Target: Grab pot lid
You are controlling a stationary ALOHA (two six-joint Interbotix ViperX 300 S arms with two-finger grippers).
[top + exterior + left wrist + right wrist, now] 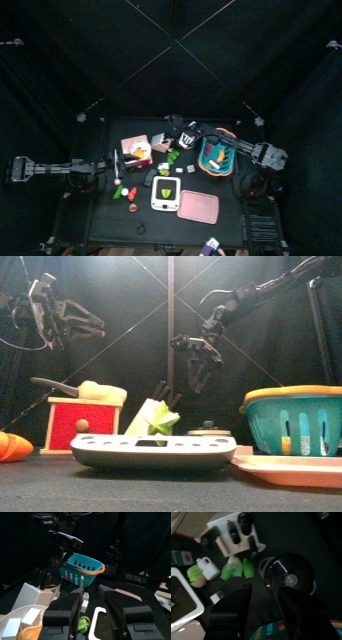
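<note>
At left the left hand (56,318) hovers, jaws parted, empty. Mid-tabletop, beside the teal slotted basket (218,154), lies the round glass pot lid (291,576): rigid, slick, probably breakable; best pinched by its small central knob (290,579). Above it, the right hand (263,597) gapes wide, holding nothing.

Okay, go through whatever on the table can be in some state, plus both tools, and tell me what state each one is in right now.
Pot lid: sitting on a pot, not gripped.
Right tool: open, above the lid.
Left tool: open, empty, away from the lid.
Teal basket: upright.
Knife block: knives in its slots.
</note>
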